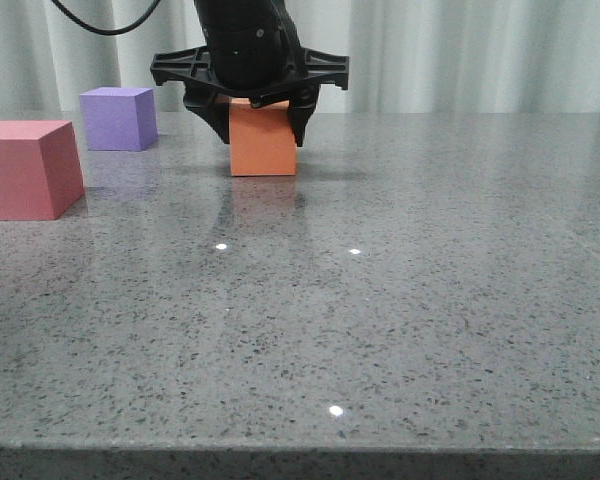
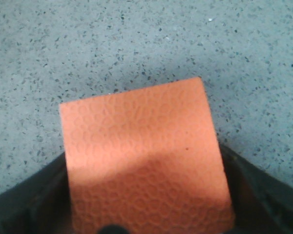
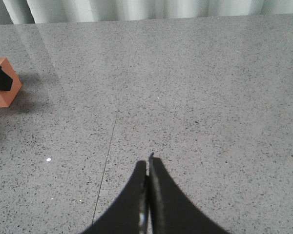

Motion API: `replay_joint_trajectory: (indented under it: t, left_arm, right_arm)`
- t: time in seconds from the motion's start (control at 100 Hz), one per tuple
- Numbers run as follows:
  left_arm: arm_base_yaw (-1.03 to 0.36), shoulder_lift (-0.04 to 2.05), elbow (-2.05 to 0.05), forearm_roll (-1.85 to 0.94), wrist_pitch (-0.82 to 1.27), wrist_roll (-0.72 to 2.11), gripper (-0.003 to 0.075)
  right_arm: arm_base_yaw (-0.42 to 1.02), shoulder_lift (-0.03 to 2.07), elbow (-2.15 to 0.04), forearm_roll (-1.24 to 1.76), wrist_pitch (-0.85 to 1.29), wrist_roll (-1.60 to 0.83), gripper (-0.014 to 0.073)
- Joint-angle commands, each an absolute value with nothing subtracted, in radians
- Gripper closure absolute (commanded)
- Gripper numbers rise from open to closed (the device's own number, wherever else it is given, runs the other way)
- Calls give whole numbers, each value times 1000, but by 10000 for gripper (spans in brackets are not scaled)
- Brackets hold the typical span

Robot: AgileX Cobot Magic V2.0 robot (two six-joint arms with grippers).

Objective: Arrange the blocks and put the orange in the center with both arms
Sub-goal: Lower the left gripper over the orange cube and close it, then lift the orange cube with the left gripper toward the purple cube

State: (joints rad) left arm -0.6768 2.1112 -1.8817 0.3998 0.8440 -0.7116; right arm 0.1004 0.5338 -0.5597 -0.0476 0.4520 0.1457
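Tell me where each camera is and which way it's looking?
Front view: sits low at the table's near edge, looking forward over the table at the red block, purple block and orange block; the left claw straddles the orange one.
Left wrist view: on the left arm, looking down onto the orange block between its dark fingers.
Right wrist view: on the right arm, looking across bare table at the curtain; its right claw is shut.
Shared: the orange block shows in all three.
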Motion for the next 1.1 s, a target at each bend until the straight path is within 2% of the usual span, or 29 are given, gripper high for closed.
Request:
replay_joint_trajectory:
  t: [0.0, 0.4, 0.61, 0.88, 1.09]
  left_arm:
    - [-685, 2035, -1916, 424, 811, -690, 329]
    - [-652, 1839, -1916, 387, 862, -421, 339]
    - [-543, 1714, -1845, 275, 848, -277, 339]
    - [-360, 1620, -1645, 203, 743, -264, 339]
    - [-312, 1622, -1536, 116, 613, -197, 339]
  right_arm:
    - [96, 536, -587, -57, 376, 142, 662]
    - [96, 536, -587, -57, 376, 142, 662]
    - [96, 536, -587, -57, 376, 142, 662]
    - [96, 536, -587, -57, 376, 142, 662]
    - [96, 536, -587, -57, 376, 142, 662]
